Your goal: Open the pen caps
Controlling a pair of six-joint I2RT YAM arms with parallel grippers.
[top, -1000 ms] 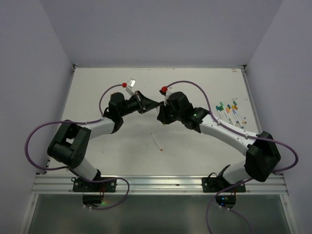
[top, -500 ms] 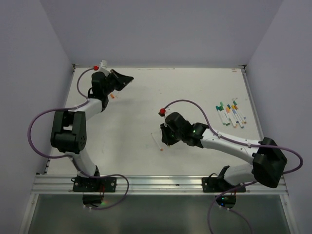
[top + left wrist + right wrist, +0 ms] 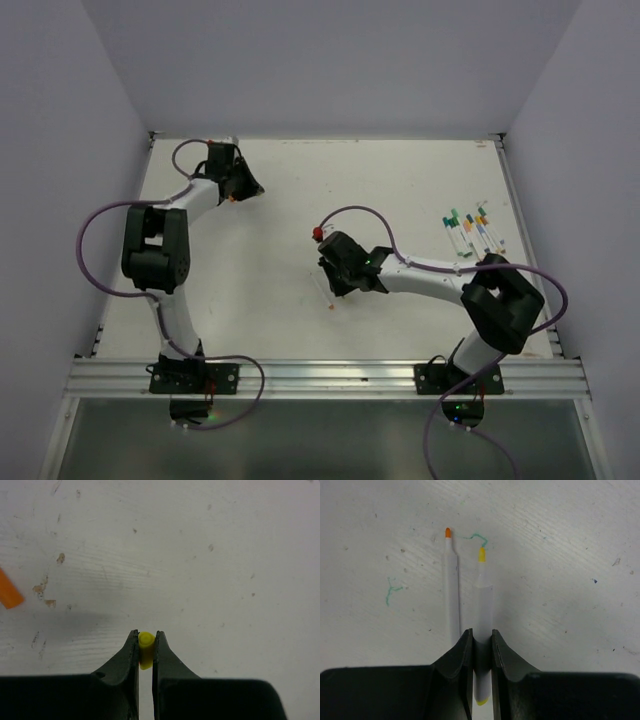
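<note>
Yellow stubby cylindrical cap clamped in left fingers; right fingers pinch a slim white yellow-tipped pen

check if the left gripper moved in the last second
Yes. The left gripper, shut on a yellow cap, swung left from mid-table toward the far-left corner of the table, farther from the pens at the right.

Two uncapped pens, two detached caps, and several capped pens.
</note>
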